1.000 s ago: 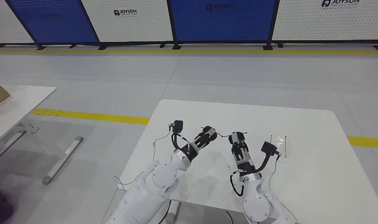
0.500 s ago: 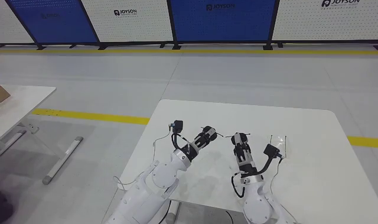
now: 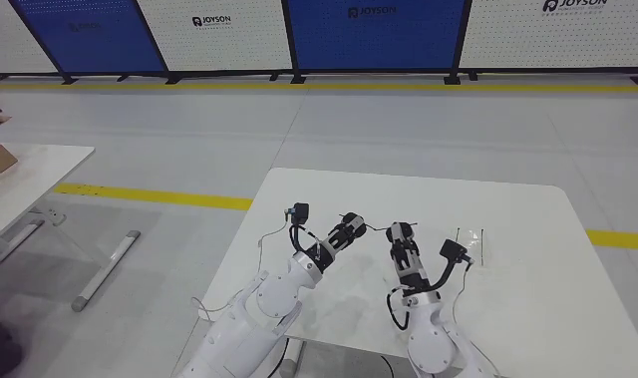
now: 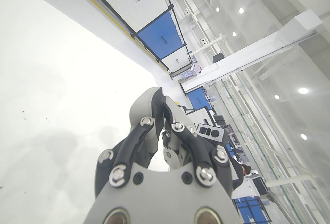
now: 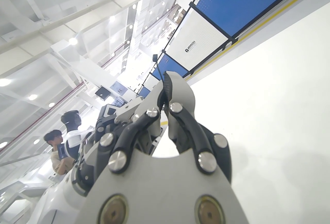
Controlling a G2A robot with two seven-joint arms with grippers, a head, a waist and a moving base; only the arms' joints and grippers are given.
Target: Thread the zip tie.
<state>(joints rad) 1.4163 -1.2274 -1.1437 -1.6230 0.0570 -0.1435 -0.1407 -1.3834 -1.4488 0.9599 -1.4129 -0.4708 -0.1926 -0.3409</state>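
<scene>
- Above the white table [image 3: 518, 208], around its middle, the left gripper [image 3: 353, 220] and the right gripper [image 3: 398, 230] are held just beside each other.
- The right claw is clamped on the zip tie [image 5: 157, 65], a thin black strip whose head stands out past the fingertips.
- The left claw is drawn together; whether the tie is caught in it cannot be told.

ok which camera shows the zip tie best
The right wrist view: the zip tie juts as a thin black strip from the shut right end effector. The top view gives a faint dark line beside that end effector. In the left wrist view I cannot make it out.
</scene>
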